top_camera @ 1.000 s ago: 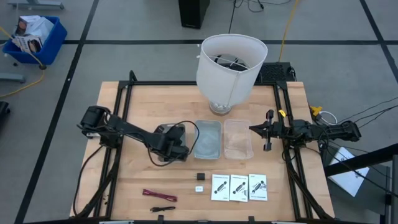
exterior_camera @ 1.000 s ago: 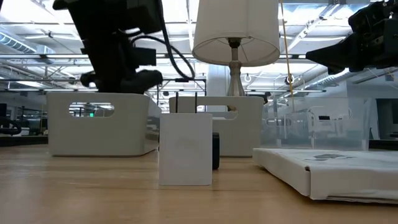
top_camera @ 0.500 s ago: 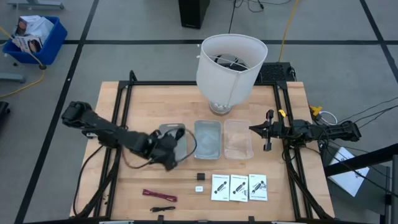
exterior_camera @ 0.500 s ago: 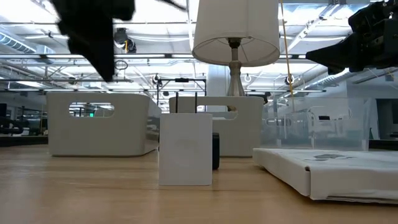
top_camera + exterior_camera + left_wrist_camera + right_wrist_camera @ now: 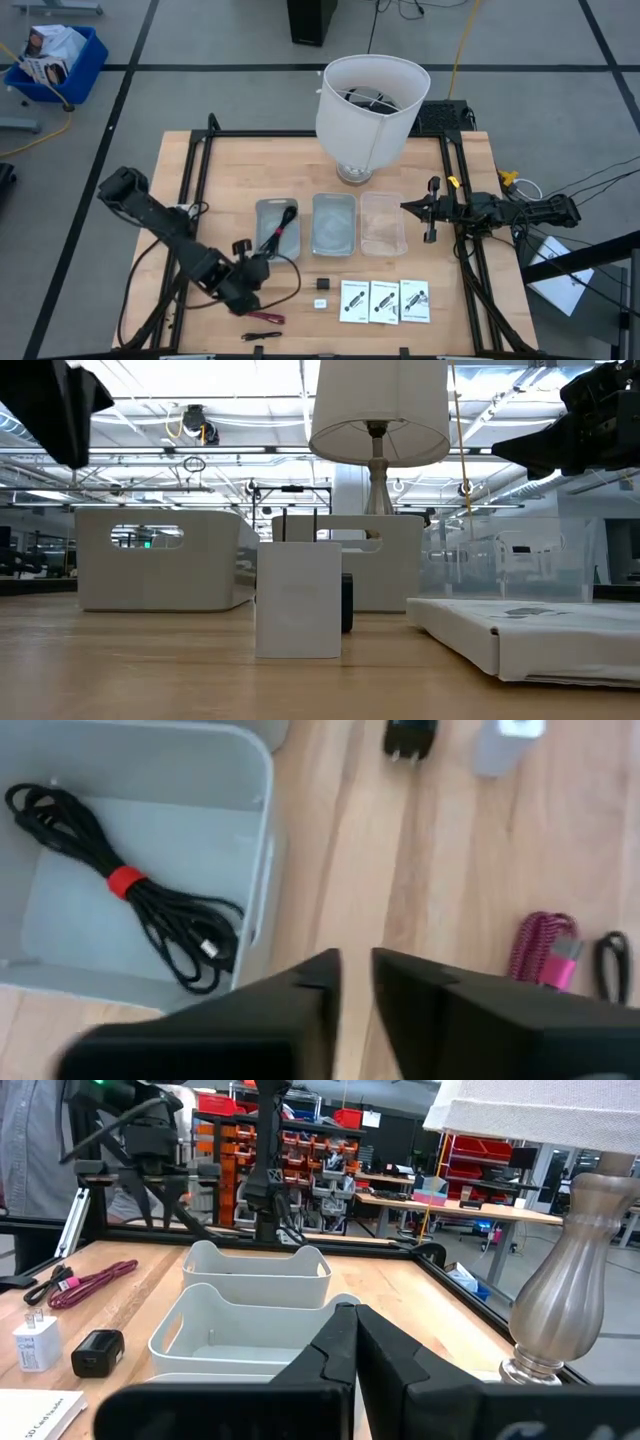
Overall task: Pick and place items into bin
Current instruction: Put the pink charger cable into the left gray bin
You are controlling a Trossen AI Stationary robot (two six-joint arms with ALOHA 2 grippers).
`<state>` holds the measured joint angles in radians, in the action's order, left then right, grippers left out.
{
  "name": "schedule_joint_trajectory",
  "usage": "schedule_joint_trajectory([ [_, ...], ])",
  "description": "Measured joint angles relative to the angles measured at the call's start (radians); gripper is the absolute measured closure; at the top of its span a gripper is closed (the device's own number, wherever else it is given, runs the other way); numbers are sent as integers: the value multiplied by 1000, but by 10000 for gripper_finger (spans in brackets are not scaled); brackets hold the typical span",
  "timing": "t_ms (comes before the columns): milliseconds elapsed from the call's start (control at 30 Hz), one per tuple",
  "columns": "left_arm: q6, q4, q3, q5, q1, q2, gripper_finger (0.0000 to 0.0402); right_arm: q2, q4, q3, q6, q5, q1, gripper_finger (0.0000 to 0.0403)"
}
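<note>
A coiled black cable [image 5: 130, 885] with a red tie lies in the left grey bin [image 5: 262, 212]. On the wood near the table's front edge lie a dark-red cable [image 5: 258, 316], a thin black cable [image 5: 262, 336], a black cube [image 5: 323, 284], a white block [image 5: 320, 302] and three white packets [image 5: 385, 300]. My left gripper [image 5: 356, 965] hovers just in front of the left bin, above the dark-red cable. Only a narrow gap shows between its fingers, with nothing in it. My right gripper [image 5: 355, 1315] waits shut and level at the table's right side.
Two more bins [image 5: 334, 222] [image 5: 383, 222] stand right of the first one. A big white lamp [image 5: 372, 100] stands at the far middle of the table. Black frame rails run along both sides. Bare wood lies left of the cables.
My left gripper has swung from above the left bin toward the table's near edge and leftward, rising and rolling. The black cable, which was at the gripper over the bin, now lies inside the bin, apart from the gripper.
</note>
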<state>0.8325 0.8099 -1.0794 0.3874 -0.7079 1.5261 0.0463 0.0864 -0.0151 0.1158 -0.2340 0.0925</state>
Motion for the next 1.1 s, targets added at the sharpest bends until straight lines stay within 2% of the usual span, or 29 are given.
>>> schedule_joint_trajectory([
  [67, -9, -4, 0, 0, -17, 0, 385, 0, 3, 0, 0, 0, 0, 403],
  [100, -15, -7, 0, -1, -25, 0, 391, 0, 3, 0, 0, 0, 0, 403],
  [300, -129, -150, 0, -3, -53, 52, 398, 0, 2, 0, 0, 0, 0, 403],
  [400, -140, -205, 0, -8, -55, 89, 387, 0, 1, 0, 0, 0, 0, 403],
  [667, -78, -299, 0, -124, -76, 171, 310, 0, 0, 0, 0, 0, 0, 403],
  [833, 3, -303, 0, -115, -113, 172, 242, 0, 0, 0, 0, 0, 0, 403],
  [1000, 12, -318, 0, -101, -148, 184, 169, 0, 1, 0, 0, 0, 0, 403],
  [1100, 10, -290, 0, -103, -155, 214, 140, 0, 1, 0, 0, 0, 0, 403],
])
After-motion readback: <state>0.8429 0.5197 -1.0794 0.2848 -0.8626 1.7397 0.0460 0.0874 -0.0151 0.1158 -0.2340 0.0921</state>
